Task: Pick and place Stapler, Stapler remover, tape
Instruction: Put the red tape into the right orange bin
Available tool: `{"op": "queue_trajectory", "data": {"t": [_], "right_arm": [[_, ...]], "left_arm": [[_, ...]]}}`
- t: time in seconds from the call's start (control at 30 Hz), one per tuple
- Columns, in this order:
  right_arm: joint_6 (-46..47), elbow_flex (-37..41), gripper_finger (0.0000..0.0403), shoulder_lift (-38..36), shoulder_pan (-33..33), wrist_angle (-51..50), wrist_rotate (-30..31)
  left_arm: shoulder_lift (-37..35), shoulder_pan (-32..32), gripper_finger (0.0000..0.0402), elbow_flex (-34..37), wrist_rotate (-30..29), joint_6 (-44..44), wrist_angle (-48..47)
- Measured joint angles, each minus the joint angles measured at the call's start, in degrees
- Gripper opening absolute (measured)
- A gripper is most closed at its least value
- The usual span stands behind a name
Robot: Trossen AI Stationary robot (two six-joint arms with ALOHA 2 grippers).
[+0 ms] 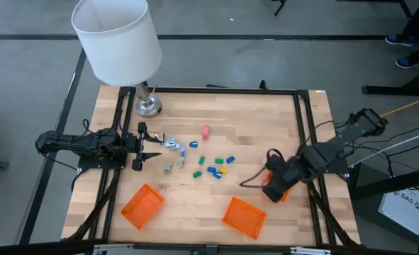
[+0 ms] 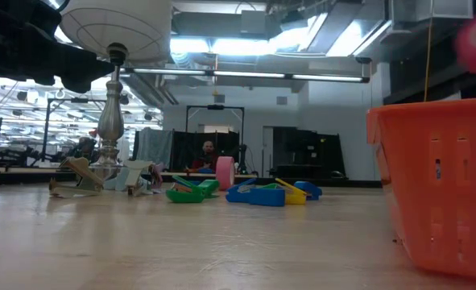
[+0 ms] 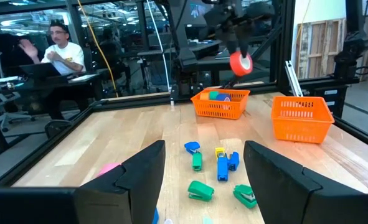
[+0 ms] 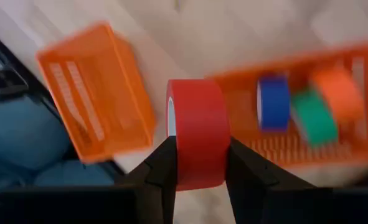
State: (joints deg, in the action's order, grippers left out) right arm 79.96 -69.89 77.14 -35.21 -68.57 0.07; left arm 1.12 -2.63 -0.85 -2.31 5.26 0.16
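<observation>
A red roll of tape is clamped between the fingers of the right end effector, seen closest in the right wrist view. Just beyond it lies an orange basket at the right edge of the table, already holding a blue roll, a green roll and an orange roll. The red roll is held in the air near that basket, not yet inside it; the same is shown in the left wrist view, where the roll hangs above the far basket.

Two more orange baskets are set along the front of the table, one toward the left and one nearer the middle. Both look empty.

Farther in, at the middle of the table, small green, blue and yellow staplers are left scattered, and a pink roll stands behind them. A few pale, claw-like pieces, probably staple removers, lie near the left end effector, which waits at the left side with its fingers apart and nothing held. A lamp stands at the back left corner.

By this showing, the tape is judged nearly sorted: one roll in hand and the pink one remaining. The staplers and removers appear untouched.
</observation>
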Motion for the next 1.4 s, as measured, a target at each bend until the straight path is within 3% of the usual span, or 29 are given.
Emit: {"op": "queue_trajectory", "data": {"t": [0.2, 0.47, 0.77, 1.17, 1.4], "right_arm": [[4.5, 0.0, 0.0103, 1.2, -3.3, -7.3, -1.8], [3.9, 0.3, 0.0103, 5.3, -3.3, -8.1, -1.2], [0.6, 11.3, 0.0103, 5.2, -3.7, 3.3, -1.5], [-9.8, 18.5, 0.0103, 5.2, -3.7, 4.1, -1.4], [-10.0, 20.8, 0.0182, 5.2, -3.7, 4.2, -1.7]], "left_arm": [[0.0, 0.0, 0.0215, 0.0, 0.0, 0.0, 0.0], [0.0, 0.0, 0.0216, 0.0, 0.0, 0.0, 0.0], [0.0, 0.0, 0.0216, 0.0, 0.0, 0.0, 0.0], [0.0, 0.0, 0.0216, 0.0, 0.0, 0.0, 0.0], [0.0, 0.0, 0.0217, 0.0, 0.0, 0.0, 0.0]]}}
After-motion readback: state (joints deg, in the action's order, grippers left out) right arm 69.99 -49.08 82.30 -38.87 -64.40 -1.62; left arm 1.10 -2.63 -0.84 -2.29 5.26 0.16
